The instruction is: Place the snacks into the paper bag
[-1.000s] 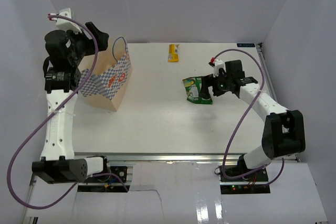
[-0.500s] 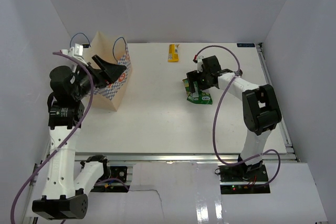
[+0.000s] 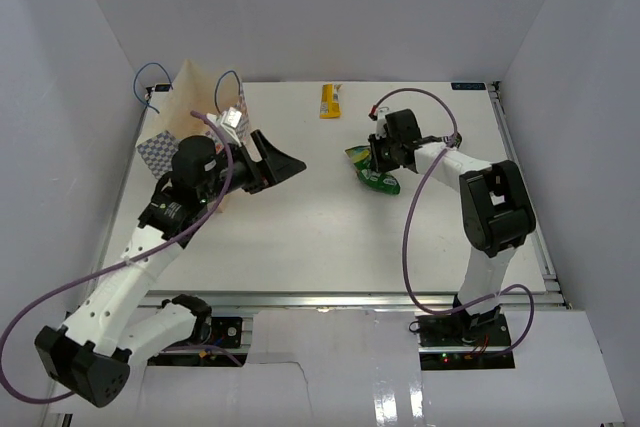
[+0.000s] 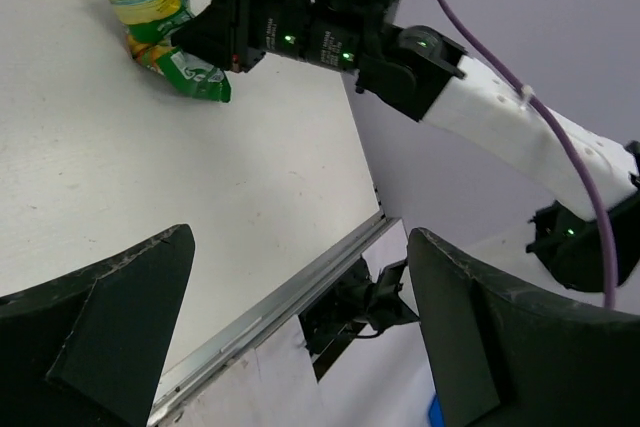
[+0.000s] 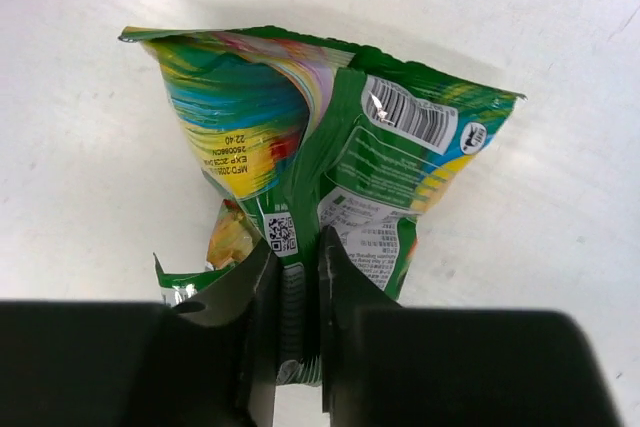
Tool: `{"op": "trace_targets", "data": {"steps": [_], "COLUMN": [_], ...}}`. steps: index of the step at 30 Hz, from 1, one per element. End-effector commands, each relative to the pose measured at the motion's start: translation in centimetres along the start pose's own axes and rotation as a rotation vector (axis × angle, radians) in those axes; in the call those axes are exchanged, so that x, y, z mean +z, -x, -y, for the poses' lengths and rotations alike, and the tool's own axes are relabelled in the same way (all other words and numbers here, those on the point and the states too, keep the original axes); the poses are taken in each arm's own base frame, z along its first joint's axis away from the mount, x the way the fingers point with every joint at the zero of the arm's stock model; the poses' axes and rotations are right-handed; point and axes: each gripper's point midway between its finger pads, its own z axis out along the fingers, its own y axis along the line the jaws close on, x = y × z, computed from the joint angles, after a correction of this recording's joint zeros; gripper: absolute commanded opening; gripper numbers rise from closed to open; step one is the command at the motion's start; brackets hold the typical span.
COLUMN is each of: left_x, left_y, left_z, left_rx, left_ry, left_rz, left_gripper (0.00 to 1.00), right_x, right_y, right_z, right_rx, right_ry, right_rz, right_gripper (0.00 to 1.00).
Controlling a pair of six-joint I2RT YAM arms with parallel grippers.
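The green bag [image 3: 368, 173] lies crumpled right of the table's middle, and my right gripper [image 3: 380, 155] is shut on it. In the right wrist view the two fingers pinch a fold of the green bag [image 5: 340, 137] in my right gripper [image 5: 297, 282]. My left gripper [image 3: 285, 165] hangs open over the table's middle with nothing in it, pointing at the green bag [image 4: 160, 27]; its wide-apart fingers [image 4: 110, 337] frame that view. The paper bag [image 3: 188, 92] stands at the back left, partly hidden by the left arm. One yellow wrapper [image 3: 330, 100] lies at the back.
The metal rail [image 4: 270, 302] runs along the table's near edge. White walls close in the left, back and right sides. The right arm [image 4: 500, 117] reaches in from the right, its purple cable [image 3: 415, 237] looping beside it.
My right gripper has shut on the green bag, crumpling it. The left arm has swung away from the paper bag toward the table's middle, its gripper staying open.
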Motion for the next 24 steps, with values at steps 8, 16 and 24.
{"op": "trace_targets", "data": {"steps": [8, 16, 24], "left_x": [7.0, 13.3, 16.0], "left_y": [-2.2, -6.9, -8.4], "left_z": [-5.0, -5.9, -6.2], "left_rx": [-0.218, -0.281, -0.297], "left_ry": [0.11, 0.129, 0.151], "left_rz": [0.069, -0.068, -0.104], "left_gripper": [0.98, 0.98, 0.98], "right_x": [-6.8, -11.7, -12.8], "right_y": [-2.3, -2.3, -2.1], "right_z": [-4.2, -8.5, -10.5], "right_rx": [-0.132, -0.158, -0.158], "right_ry": [0.367, 0.609, 0.683], "right_rz": [0.103, 0.212, 0.221], "right_gripper": [0.08, 0.08, 0.08]}}
